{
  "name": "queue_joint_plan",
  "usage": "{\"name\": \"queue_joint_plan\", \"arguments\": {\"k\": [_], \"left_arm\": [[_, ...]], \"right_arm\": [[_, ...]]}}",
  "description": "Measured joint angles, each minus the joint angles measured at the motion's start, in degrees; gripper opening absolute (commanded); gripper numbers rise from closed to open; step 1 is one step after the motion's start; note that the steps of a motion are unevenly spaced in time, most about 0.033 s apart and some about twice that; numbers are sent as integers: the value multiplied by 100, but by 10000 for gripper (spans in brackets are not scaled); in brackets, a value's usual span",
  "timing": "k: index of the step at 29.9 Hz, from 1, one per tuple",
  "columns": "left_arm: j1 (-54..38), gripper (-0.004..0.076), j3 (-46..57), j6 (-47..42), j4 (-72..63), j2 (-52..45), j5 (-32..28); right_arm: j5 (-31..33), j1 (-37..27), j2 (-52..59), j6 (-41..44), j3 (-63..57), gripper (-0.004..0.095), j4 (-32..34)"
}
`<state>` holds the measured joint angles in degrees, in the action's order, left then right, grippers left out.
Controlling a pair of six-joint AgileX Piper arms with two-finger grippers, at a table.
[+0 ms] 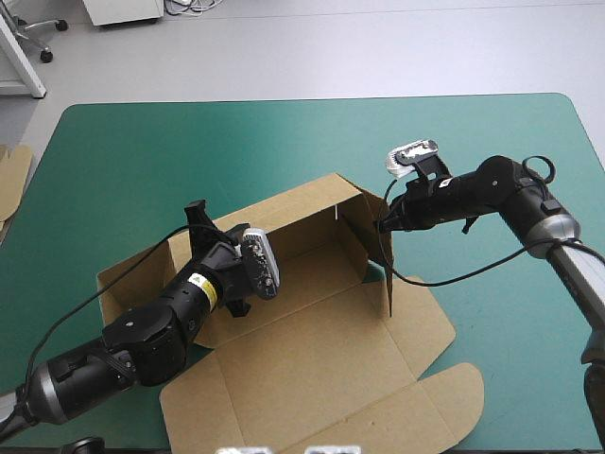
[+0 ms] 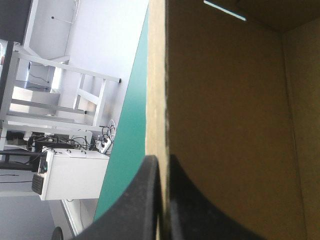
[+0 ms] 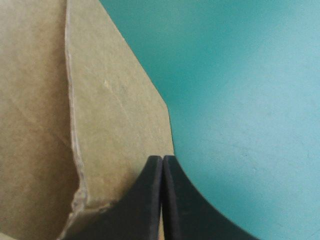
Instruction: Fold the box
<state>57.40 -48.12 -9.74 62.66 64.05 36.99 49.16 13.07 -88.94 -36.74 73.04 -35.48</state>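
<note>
Box [image 1: 312, 350] is showing plain brown all over, cover [image 1: 142, 161] is looking solid teal-green, and the fingers [image 2: 140, 210] are looking black.

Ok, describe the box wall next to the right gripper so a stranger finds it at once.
On the teal-green table, the brown box lies mid-table, its near part flat. At its right end rises a short side wall, next to the right gripper. Unlike the long far wall that the left gripper holds, it runs from far to near.

No text or label is legible anywhere.
</note>
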Motion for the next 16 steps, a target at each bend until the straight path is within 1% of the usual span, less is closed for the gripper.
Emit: {"name": "queue_joint_plan", "arguments": {"k": [2,6,11,16], "left_arm": [[0,-14,0,0,0,0,0],[0,-15,0,0,-6,0,0],[0,-14,0,0,-6,0,0],[0,-14,0,86,-53,0,6]], "right_arm": [[60,0,0,-45,0,-18,-54],[38,0,233,-425,-130,-18,-415],[-374,0,552,-1078,-688,-18,-824],[-578,0,571,-1757,-1155,-18,-1369]]}}
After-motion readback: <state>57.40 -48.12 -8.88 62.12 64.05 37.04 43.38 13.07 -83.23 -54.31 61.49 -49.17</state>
